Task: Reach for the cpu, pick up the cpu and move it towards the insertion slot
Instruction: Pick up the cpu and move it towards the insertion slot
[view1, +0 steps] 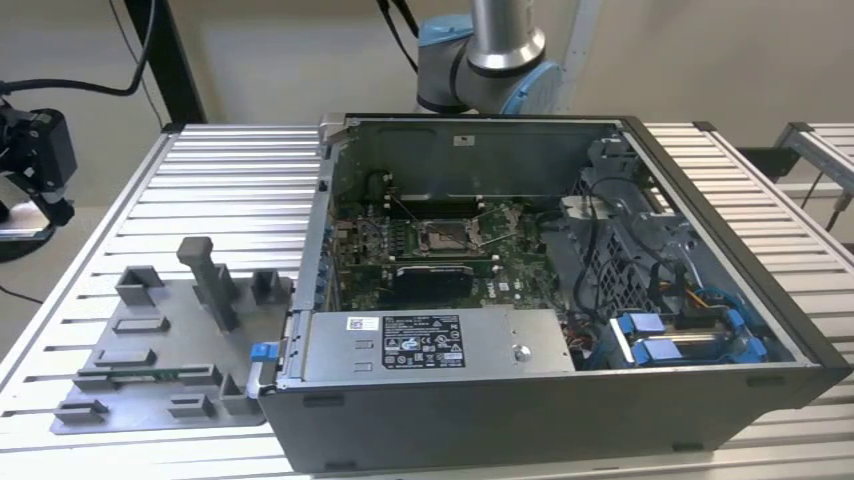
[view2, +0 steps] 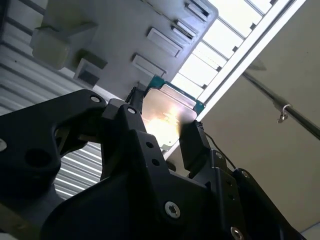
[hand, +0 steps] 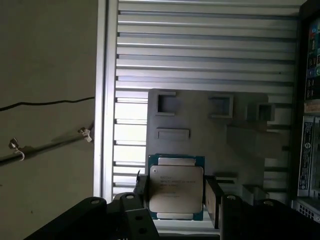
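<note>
Where the exterior view looks down on the bench, the arm (view1: 483, 45) stands at the upper middle, round and silver with blue joints; in front of it sits an open computer case (view1: 534, 430) of dark metal; in the middle of the case, on a green board, is the insertion slot (view1: 443, 236), a small square silver frame; at the exterior view's left lies a flat grey plate (view1: 134, 400) with grey blocks and one tall post (view1: 214, 285); all of it rests on a table (view1: 227, 180) made of long silver ribs; the wall (view1: 694, 60) behind is plain and pale.

In the second wrist view the pincer (view2: 162, 122) is black and chunky, dotted with round screws; its two fingers (view2: 192, 140) are drawn in to a narrow gap, with the cpu (view2: 167, 107) pinched between them; the cpu is thin and square, its metal top shines bright, and a green rim shows along its edge; it hangs in the air, well apart from the grey plate (view2: 115, 40) behind it; the table (view2: 225, 40) glows white beside a tan wall (view2: 260, 165).

In the first wrist view the pincer (hand: 176, 196) grips the cpu (hand: 176, 185) by two opposite sides; the top is smooth dull silver on a green square; behind it lies the grey plate (hand: 200, 145) with square and long pockets, on the ribbed table (hand: 200, 50); the dark case (hand: 307, 150) stands beside the plate; a thin cable (hand: 45, 103) runs along the dull wall (hand: 45, 50).
</note>
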